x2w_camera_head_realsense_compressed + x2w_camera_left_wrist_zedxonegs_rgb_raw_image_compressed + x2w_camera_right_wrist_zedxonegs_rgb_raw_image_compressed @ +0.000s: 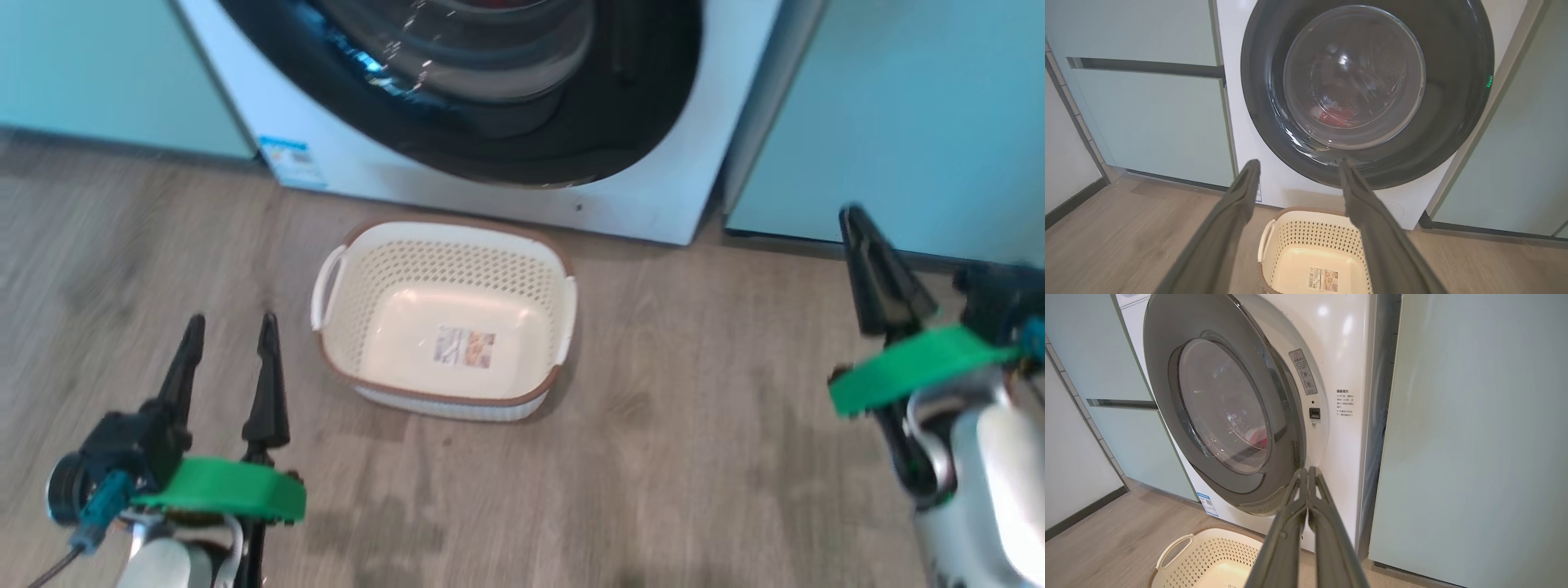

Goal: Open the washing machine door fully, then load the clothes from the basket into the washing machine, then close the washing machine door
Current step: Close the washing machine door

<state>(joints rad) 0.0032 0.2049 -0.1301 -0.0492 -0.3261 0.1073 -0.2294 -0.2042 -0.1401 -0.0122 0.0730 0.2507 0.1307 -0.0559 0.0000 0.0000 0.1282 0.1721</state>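
Observation:
The washing machine stands at the top of the head view, its door a black ring around clear glass. In the right wrist view the door stands slightly ajar, its right edge off the white front. Red clothes show through the glass, inside the drum. On the floor before the machine sits the basket, holding nothing but a label. My left gripper is open at the lower left, left of the basket. My right gripper is shut on nothing at the right, its tips pointing at the door's lower right edge.
Pale teal cabinets flank the machine on both sides. Wooden floor lies open around the basket. A white wall with dark skirting runs along the far left.

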